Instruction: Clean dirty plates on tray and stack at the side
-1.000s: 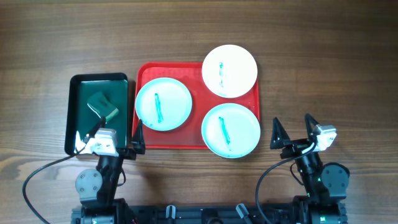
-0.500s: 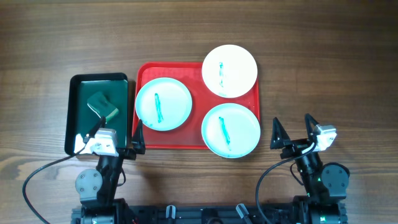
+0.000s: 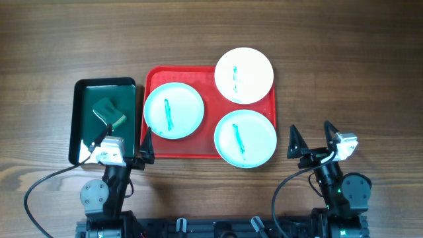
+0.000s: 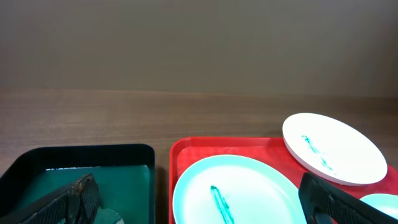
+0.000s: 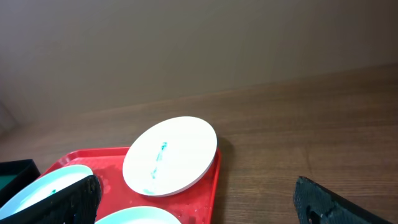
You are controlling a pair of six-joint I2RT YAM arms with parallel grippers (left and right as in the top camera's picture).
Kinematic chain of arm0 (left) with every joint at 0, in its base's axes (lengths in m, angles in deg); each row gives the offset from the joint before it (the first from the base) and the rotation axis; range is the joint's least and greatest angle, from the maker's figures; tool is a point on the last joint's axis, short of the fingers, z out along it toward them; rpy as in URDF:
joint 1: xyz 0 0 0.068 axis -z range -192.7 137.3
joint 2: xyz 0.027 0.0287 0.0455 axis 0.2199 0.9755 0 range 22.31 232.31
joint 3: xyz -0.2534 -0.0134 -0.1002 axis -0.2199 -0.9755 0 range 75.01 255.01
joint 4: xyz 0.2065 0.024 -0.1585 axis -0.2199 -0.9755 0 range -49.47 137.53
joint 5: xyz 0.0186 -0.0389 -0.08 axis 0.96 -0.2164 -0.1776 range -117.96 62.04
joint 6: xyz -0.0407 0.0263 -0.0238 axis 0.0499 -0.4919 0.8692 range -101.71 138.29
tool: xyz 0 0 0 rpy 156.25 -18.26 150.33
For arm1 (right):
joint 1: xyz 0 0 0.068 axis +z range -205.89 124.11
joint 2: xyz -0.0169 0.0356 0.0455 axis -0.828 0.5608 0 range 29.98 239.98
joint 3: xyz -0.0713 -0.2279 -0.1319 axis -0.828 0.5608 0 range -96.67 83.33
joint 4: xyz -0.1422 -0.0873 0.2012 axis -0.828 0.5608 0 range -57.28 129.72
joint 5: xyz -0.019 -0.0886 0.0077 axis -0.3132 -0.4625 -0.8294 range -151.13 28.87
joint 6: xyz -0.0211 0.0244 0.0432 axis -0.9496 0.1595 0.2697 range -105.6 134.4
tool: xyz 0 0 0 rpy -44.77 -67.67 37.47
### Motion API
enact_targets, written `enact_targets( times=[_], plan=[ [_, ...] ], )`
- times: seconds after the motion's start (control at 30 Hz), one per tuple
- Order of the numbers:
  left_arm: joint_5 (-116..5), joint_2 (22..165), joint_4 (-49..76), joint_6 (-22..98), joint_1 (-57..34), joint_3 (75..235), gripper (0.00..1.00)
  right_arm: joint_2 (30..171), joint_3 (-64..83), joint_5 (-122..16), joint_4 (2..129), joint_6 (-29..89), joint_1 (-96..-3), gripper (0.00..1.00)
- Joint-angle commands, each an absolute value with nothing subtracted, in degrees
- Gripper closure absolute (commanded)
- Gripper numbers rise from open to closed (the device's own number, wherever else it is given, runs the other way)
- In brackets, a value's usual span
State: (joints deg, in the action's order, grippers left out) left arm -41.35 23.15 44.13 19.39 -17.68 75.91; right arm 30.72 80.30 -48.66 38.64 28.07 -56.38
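All three plates (image 3: pixel 245 137) are sitting on the red tray (image 3: pixel 158 74), and neither tool is touching any of them. The left tool (image 3: pixel 119 144) is hanging just off the tray's near-left corner, fingers spread wide and gripping nothing. The right tool (image 3: pixel 310 132) is hovering off the tray's near-right corner, a bit apart from it, also wide open and empty.

Compared with a second ago, nothing is moving. Arms, plates and tray are all staying put.

Looks-wise, every plate is wearing a teal-green streak down its middle. The left plate (image 3: pixel 173 110) is lying flat inside the tray. The near-right plate (image 3: pixel 254 125) is poking over the tray's near rim. The far-right plate (image 3: pixel 244 75) is leaning tilted over the tray's far-right corner.

A dark green tray (image 3: pixel 89 89) with a sponge (image 3: pixel 109 111) in it is sitting on the tabletop (image 3: pixel 344 53) just left of the red tray.
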Motion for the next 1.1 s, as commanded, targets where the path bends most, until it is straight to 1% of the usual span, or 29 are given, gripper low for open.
enact_targets(
  times=[0.0,0.4,0.47,0.53,0.6,0.7,0.73,0.77,0.8,0.9,1.07],
  plan=[
    [-41.0,22.7,44.3,18.5,-17.7,75.4,0.0,30.6,80.3,-47.7,38.3,28.5,-56.6,0.0],
    [-41.0,22.7,44.5,18.7,-17.7,75.4,0.0,30.6,80.3,-50.6,37.8,29.5,-56.6,0.0],
    [-41.0,22.7,46.3,18.8,-17.7,75.4,0.0,30.6,80.3,-50.6,36.7,29.4,-56.6,0.0],
    [-41.0,22.7,48.3,21.6,-17.7,76.1,0.0,30.6,80.1,-50.5,36.4,29.4,-56.6,0.0],
    [-41.0,23.1,46.6,22.2,-17.7,79.3,0.0,31.4,78.3,-49.5,36.4,29.2,-56.6,0.0],
    [-40.5,26.2,40.6,22.2,-17.7,85.7,0.0,34.7,74.4,-49.0,36.4,28.0,-56.6,0.0],
    [-40.5,28.9,36.1,22.2,-17.7,89.8,0.0,37.2,71.8,-48.8,36.6,27.9,-56.6,0.0],
    [-40.5,30.4,34.2,22.1,-17.7,91.8,0.0,39.0,70.0,-48.5,36.6,27.9,-56.6,0.0],
    [-40.5,34.2,30.3,22.2,-17.7,96.5,0.0,42.5,66.9,-47.5,36.7,27.8,-56.6,0.0],
    [-40.6,43.3,24.4,22.2,-17.7,106.2,0.0,52.0,58.8,-45.1,38.3,27.8,-56.6,0.0],
    [-40.5,63.4,6.3,22.2,-17.7,127.7,0.0,70.4,39.8,-42.8,54.0,24.2,-56.6,0.0]
  ],
)
